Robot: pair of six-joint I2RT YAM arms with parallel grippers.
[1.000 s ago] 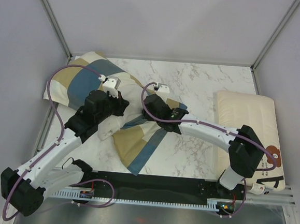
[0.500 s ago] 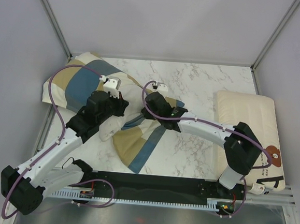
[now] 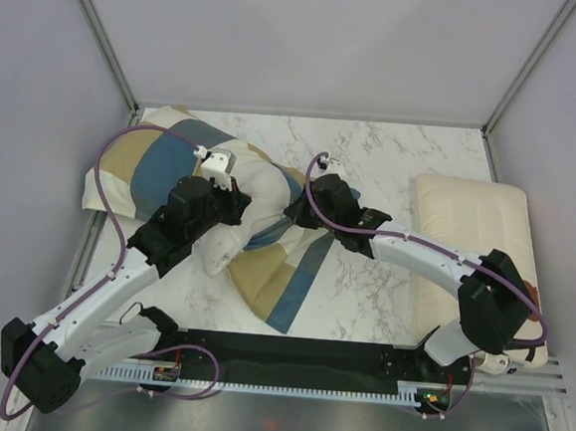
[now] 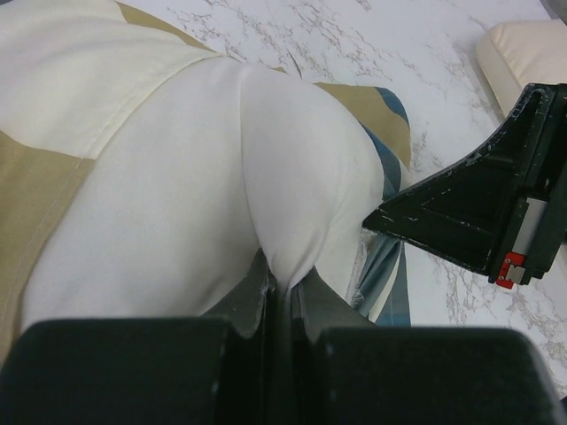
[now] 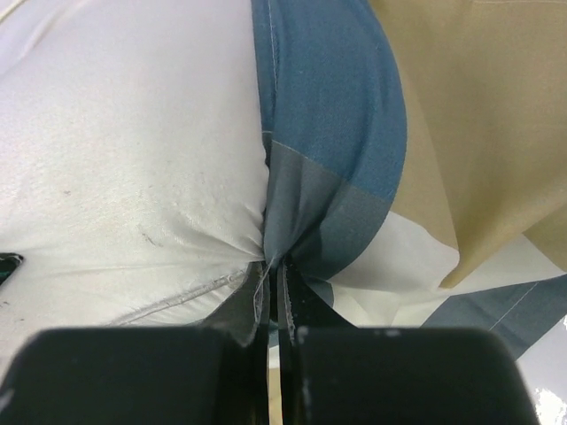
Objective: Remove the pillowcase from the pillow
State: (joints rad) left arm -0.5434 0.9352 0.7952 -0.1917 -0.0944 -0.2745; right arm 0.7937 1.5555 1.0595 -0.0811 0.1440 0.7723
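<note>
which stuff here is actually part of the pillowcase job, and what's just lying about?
In the job:
pillowcase
pillow
left hand, pinching the pillow
right hand, pinching the pillowcase

Lying about:
bear-print pillow, on the right side of the table

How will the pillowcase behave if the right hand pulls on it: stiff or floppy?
Probably floppy: the pillowcase lies crumpled and folds sharply where the right hand pinches it. Likely light, since it drapes thin and flat on the table. It may drag on the plump pillow rather than slip freely.
</note>
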